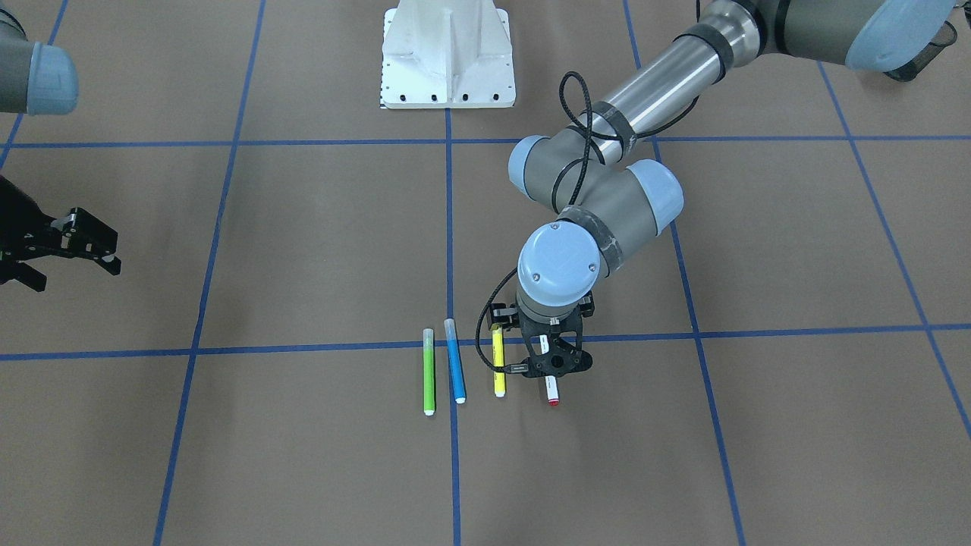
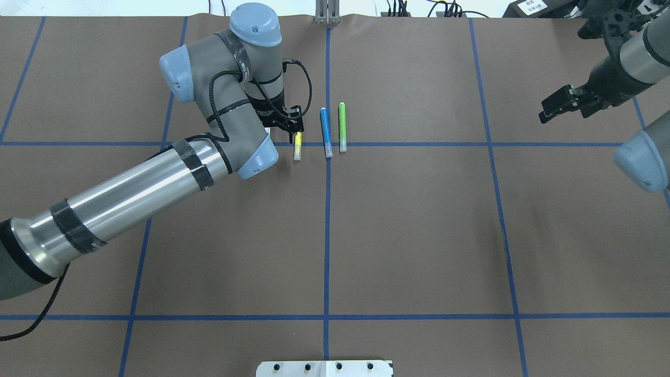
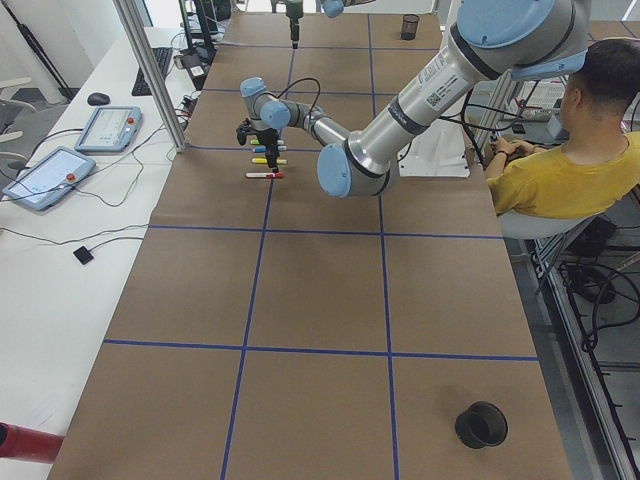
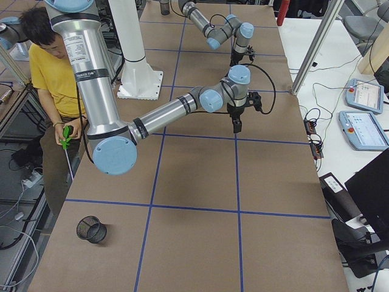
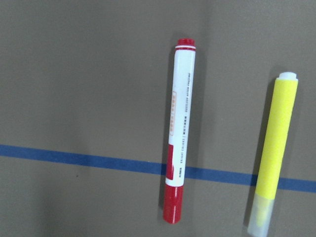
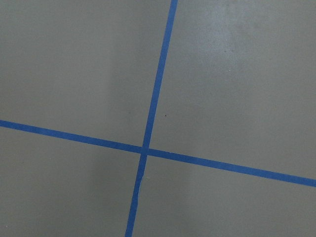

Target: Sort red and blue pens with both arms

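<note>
The left claw [image 1: 557,364] hangs straight above the red pen [image 5: 178,133], which lies flat on the desk [image 1: 683,455] across a blue tape line [image 5: 74,159], just beside the yellow marker [image 1: 498,364]; whether its jaws are apart or together cannot be told. The blue pen [image 1: 455,362] lies between the yellow marker and the green marker [image 1: 428,371]. The right claw [image 1: 76,274] hovers well apart from them, jaws spread and empty.
</note>
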Controlling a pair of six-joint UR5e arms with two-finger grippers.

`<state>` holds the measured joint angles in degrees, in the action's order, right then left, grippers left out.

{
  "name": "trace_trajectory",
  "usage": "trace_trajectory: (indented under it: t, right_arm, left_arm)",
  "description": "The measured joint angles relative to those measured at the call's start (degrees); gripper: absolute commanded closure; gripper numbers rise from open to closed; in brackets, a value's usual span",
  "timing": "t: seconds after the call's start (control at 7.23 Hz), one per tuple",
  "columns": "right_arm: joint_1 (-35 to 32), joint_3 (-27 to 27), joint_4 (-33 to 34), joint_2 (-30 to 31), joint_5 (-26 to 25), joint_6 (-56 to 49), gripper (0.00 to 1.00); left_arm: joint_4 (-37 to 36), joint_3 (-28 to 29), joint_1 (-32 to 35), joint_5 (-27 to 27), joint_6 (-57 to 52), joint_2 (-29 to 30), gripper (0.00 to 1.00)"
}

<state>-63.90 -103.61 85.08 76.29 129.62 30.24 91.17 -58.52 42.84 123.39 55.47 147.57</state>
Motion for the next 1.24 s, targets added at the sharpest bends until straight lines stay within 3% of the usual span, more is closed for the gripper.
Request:
trace_trajectory:
  t: [0.14, 0.28, 0.41, 0.55, 1.24]
  right_arm:
    - [0.0, 0.04, 0.0, 0.0, -0.04, -0.01, 0.01]
    - [0.0, 0.05, 0.0, 0.0, -0.08, -0.01, 0.01]
    - [0.01, 0.07, 0.0, 0.0, -0.12, -0.01, 0.01]
    - [0.01, 0.07, 0.0, 0.0, -0.15, -0.01, 0.01]
    - [0.16, 0.07, 0.0, 0.17, -0.83, -0.01, 0.01]
  left_arm:
    - [-0.15, 2.6, -0.01, 0.13, -2.7, 1.02, 0.01]
    - [-0.24, 4.25, 0.04, 0.36, -4.84, 1.4, 0.14]
    - [-0.27, 5.07, 0.1, 0.54, -6.22, 1.52, 0.45]
    - [-0.28, 5.35, 0.13, 1.04, -6.82, 1.55, 0.51]
    - [-1.26, 4.96, 0.14, 4.85, -7.05, 1.57, 0.53]
